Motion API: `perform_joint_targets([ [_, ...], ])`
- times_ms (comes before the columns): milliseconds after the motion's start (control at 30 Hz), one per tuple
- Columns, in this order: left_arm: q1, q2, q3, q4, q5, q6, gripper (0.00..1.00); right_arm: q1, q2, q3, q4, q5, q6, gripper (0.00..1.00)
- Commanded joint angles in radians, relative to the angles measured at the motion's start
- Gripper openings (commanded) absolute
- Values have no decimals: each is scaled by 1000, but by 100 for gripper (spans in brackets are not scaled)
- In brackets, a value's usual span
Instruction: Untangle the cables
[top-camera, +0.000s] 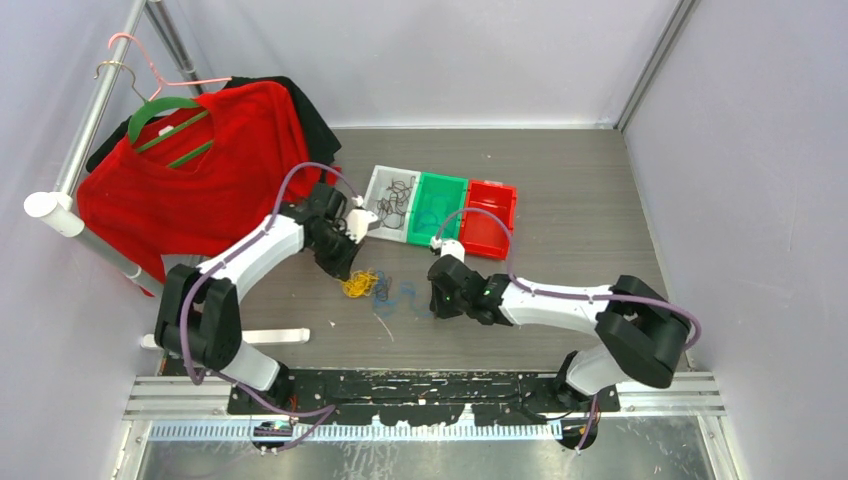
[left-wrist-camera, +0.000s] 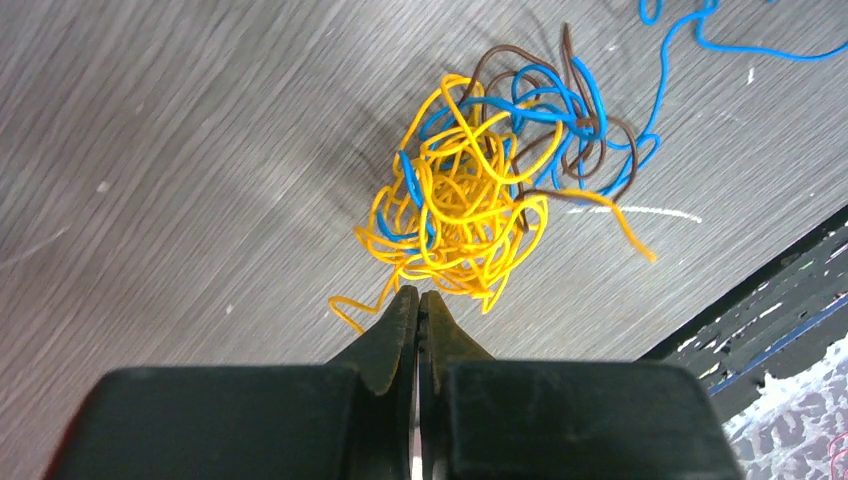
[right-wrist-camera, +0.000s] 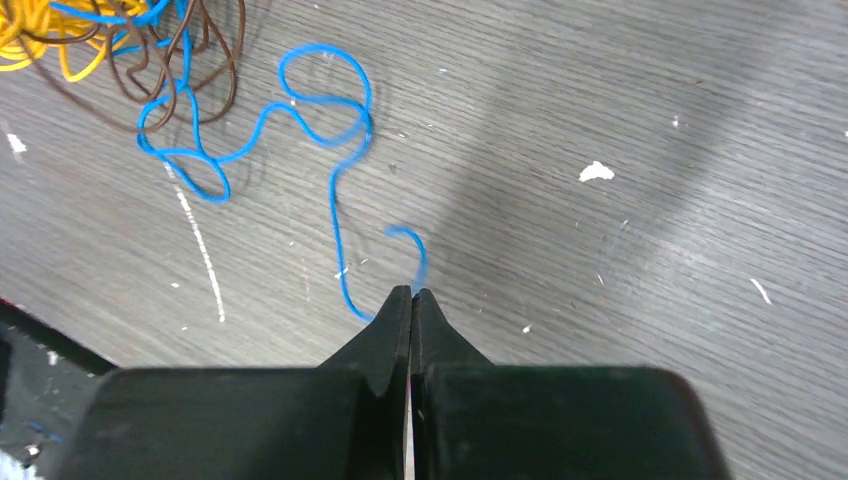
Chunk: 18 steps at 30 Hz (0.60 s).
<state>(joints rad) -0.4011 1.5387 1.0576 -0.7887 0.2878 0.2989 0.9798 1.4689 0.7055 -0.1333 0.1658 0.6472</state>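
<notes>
Cables (top-camera: 366, 286) in a tangle at table (top-camera: 590, 230) centre, near of the bins (top-camera: 443, 177). Yellow cable (left-wrist-camera: 455, 225) balled up, brown and blue threaded through. Blue cable (right-wrist-camera: 338, 215) trails right. Left gripper (left-wrist-camera: 420, 297): fingers pressed together on a yellow strand. Right gripper (right-wrist-camera: 411, 295): fingers pinching the blue cable.

The cables (top-camera: 362, 284) are lying bunched at the centre of the table (top-camera: 580, 200). The left gripper (top-camera: 345, 265) is sitting just left of them and the right gripper (top-camera: 437, 298) to their right, with a loose strand (right-wrist-camera: 340, 230) trailing to its tips. Three trays (top-camera: 443, 178) are sitting side by side behind them, and a garment (top-camera: 200, 170) is hanging at upper left.
</notes>
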Motion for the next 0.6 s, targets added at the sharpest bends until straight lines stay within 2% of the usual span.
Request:
perform_joint_targets([
  [0, 47, -84, 36, -119, 15, 77, 0, -11, -104, 11, -24, 35, 12, 1],
  [367, 53, -157, 11, -181, 6, 127, 0, -147, -296, 21, -112, -13, 37, 1],
  [500, 53, -156, 22, -189, 30, 113, 0, -159, -310, 29, -120, -22, 20, 1],
  [533, 52, -152, 26, -187, 38, 104, 0, -157, -299, 36, -115, -34, 9, 2],
  [567, 53, -147, 28, -186, 47, 97, 0, -151, -281, 43, -103, -40, 0, 10],
])
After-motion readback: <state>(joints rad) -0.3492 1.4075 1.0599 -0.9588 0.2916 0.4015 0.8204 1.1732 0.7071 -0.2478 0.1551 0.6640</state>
